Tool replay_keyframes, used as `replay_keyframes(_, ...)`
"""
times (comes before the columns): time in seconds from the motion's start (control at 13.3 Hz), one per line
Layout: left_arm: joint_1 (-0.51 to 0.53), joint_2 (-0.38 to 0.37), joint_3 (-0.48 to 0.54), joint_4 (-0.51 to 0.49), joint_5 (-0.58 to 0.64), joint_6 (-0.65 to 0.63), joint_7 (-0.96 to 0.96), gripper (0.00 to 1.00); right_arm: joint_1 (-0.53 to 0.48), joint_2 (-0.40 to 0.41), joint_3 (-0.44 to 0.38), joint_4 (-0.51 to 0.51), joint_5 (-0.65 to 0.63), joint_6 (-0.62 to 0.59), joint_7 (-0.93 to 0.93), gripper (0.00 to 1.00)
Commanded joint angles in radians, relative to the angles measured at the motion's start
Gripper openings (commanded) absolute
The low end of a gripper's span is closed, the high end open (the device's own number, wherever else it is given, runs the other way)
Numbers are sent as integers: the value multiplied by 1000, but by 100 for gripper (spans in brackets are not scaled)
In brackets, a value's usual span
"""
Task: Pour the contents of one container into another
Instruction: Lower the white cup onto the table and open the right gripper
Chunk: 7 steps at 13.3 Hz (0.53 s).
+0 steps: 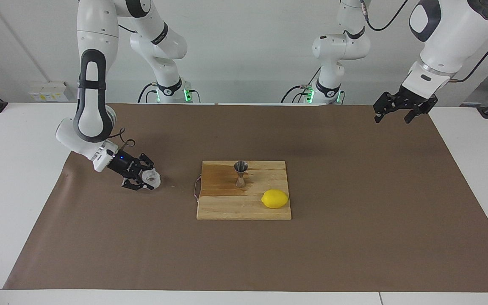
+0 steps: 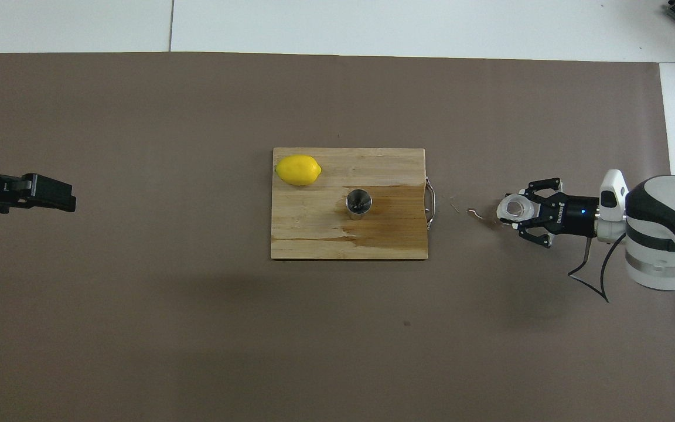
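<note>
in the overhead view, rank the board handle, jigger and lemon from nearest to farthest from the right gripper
The right gripper, shut on the plastic cup, is at the right arm's end of the table.
1. Board handle: on the cutting board's edge toward the right arm.
2. Jigger: mid-board.
3. Lemon: board corner toward the left arm.

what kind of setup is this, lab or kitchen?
Most likely a robotics lab staged as a kitchen or bar task: two Franka arms at a white table under a brown mat, with only a cutting board, jigger, lemon and plastic cup.
</note>
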Motion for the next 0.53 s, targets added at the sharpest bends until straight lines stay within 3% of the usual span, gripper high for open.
replay_keyframes(0.0, 9, -29, -6, -31, 4, 9, -9, 100, -14, -2, 14, 2, 42, -8, -40, 6)
replay_keyframes(0.23, 9, -29, -6, -31, 4, 9, -9, 100, -6, 21, 14, 2, 81, -5, -80, 11)
replay_keyframes(0.3, 9, -29, -6, -31, 4, 9, -8, 100, -6, 21, 12, 2, 81, -3, -80, 25)
replay_keyframes(0.45, 9, -29, -6, -31, 4, 9, -8, 100, -9, 21, 11, 5, 79, -5, -74, 98)
